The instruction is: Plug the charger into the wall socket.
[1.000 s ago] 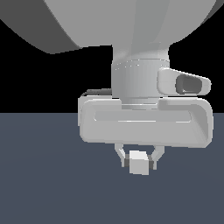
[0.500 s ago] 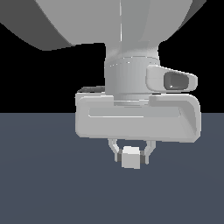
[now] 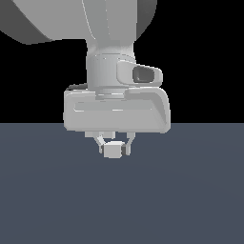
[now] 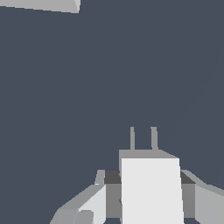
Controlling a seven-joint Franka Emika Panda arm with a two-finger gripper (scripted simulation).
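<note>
Where the two fingers (image 3: 127, 147) close from either side, you see the gripper (image 3: 113, 148) clamped on the charger (image 3: 113, 150), a small white-grey block held below the wide grey hand body. In the wrist view the charger (image 4: 151, 188) shows two thin prongs (image 4: 143, 138) projecting from its far edge over bare dark floor (image 4: 87, 96). In the exterior view the charger hangs clear above the floor (image 3: 190, 200), with open surface on both sides. A light-grey slab edge (image 4: 48, 5), possibly the wall socket, sits well apart from the prongs at the wrist frame's border.
</note>
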